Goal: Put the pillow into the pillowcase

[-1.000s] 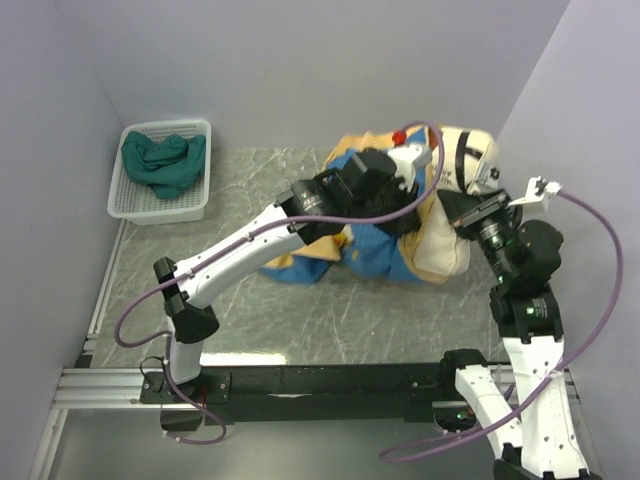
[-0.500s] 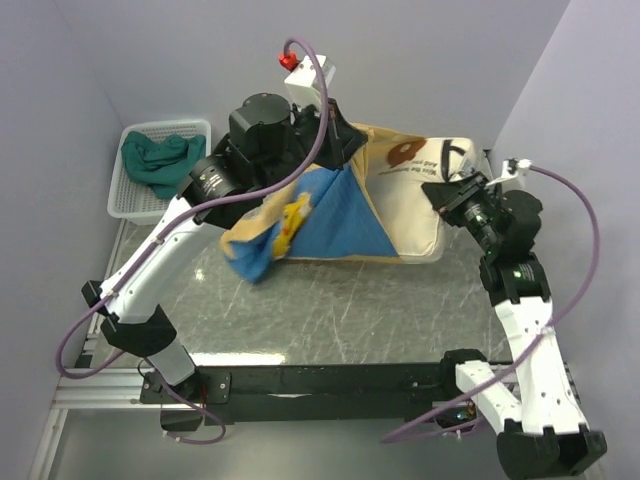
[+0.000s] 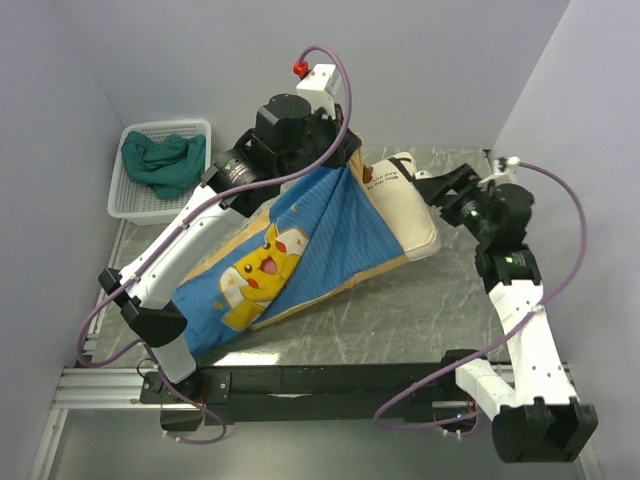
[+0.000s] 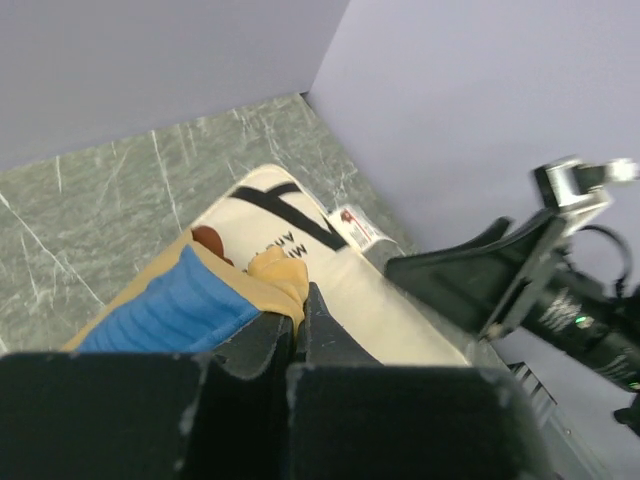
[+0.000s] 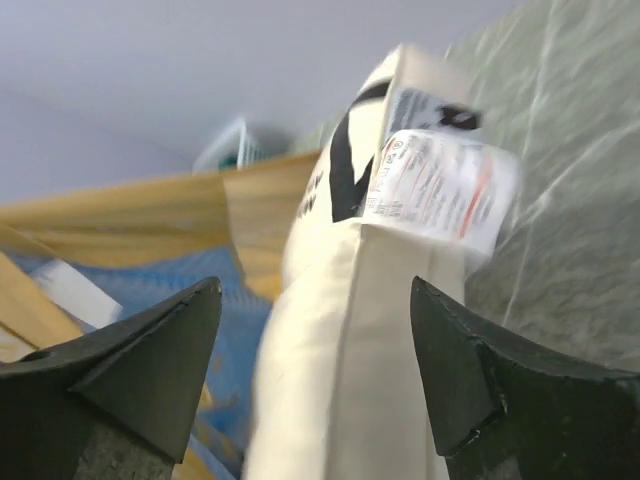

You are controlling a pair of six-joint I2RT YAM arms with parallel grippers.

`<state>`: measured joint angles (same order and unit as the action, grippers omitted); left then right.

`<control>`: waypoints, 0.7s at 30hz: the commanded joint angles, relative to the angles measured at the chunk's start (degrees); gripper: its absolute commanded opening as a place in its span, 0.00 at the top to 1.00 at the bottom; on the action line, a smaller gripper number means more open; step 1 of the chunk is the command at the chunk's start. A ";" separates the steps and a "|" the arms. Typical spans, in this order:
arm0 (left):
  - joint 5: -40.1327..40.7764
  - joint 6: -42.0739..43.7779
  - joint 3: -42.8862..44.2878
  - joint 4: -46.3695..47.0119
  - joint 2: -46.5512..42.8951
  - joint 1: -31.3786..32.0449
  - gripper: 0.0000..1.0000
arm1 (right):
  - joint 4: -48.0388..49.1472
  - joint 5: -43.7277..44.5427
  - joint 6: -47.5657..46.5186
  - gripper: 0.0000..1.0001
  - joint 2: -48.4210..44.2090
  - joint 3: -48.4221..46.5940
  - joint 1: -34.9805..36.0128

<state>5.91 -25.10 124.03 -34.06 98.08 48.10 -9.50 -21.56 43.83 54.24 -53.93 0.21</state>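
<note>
**Pillow** (image 3: 412, 205): cream, black print, label (image 5: 440, 185) at its end. Hangs above the table (image 3: 400, 320) at far right, partly inside the case. The end toward the right arm is bare.

**Case** (image 3: 270, 265): blue stripes, yellow cartoon, mustard inside. Hangs slanted from its raised hem down to the near-left table edge.

**Left gripper** (image 4: 298, 305): pressed together on the yellow hem, holding the mouth up over the pillow.

**Right gripper** (image 5: 313, 290): spread, with the pillow's bare end between its fingers. Contact cannot be told.

**Basket** (image 3: 160, 212) with green cloth (image 3: 162, 163): far left, well apart.

**Step, as judged:** sheathing the pillow, roughly midway.

**Next move, as judged:** keep the hem taut while the bare end is pushed in, or draw the hem over that end.
</note>
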 commanded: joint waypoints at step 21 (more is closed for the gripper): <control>-5.38 -1.53 5.69 10.07 -2.28 0.16 0.98 | 17.41 -17.37 6.70 0.34 19.07 2.97 -1.98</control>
<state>3.79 -26.00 123.90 -34.04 97.34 48.29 2.13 -35.64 51.31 75.13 -44.88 -9.37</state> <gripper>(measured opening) 0.020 0.652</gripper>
